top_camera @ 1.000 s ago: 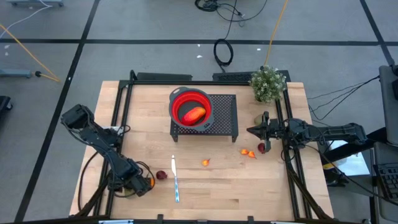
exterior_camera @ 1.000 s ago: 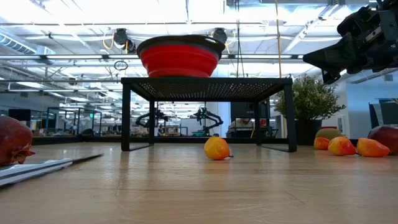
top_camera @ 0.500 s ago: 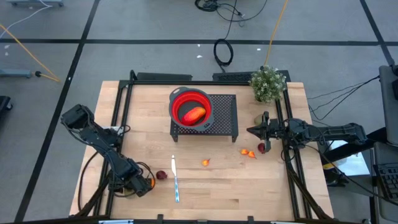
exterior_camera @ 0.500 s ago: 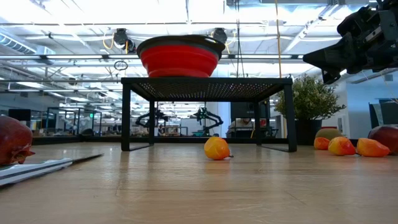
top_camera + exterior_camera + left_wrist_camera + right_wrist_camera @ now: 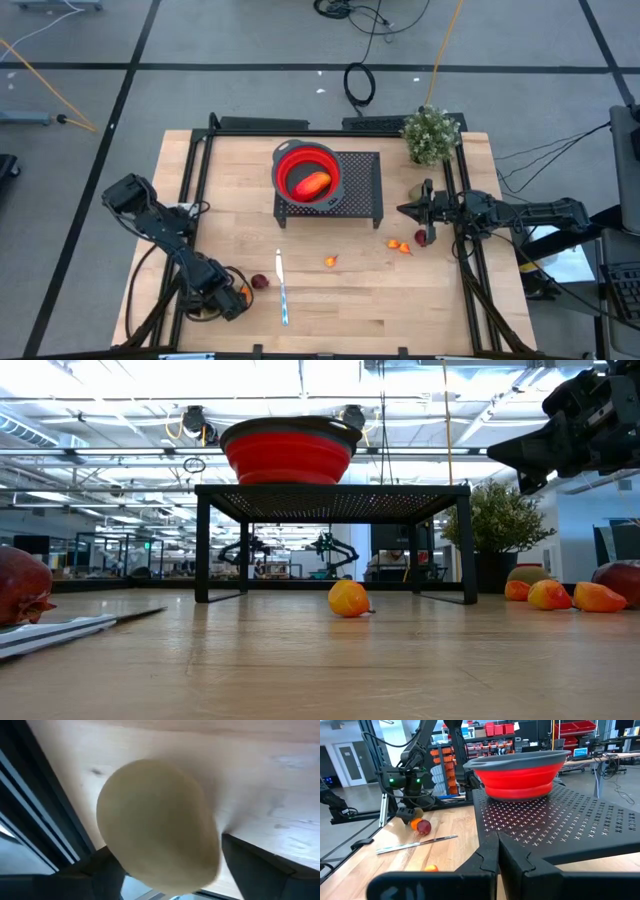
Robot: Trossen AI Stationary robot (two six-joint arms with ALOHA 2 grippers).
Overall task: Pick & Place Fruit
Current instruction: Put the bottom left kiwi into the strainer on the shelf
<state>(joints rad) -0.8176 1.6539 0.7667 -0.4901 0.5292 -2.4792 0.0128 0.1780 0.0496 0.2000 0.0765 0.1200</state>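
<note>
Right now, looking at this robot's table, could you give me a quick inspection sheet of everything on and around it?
Surface: wooden table, with a black mesh stand on it.
Job's things: red-orange fruit in the red bowl; dark red fruit; small orange fruits; pale fruit between the left gripper's fingers.
Clutter: knife; potted plant.
Grippers: left gripper low at the table's front-left edge; right gripper shut, idle at the right edge.
Cables: coil on the floor.
Surroundings: grey floor; workshop shelves.

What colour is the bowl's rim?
Grey, above red walls; the bowl shows it best in the right wrist view.
</note>
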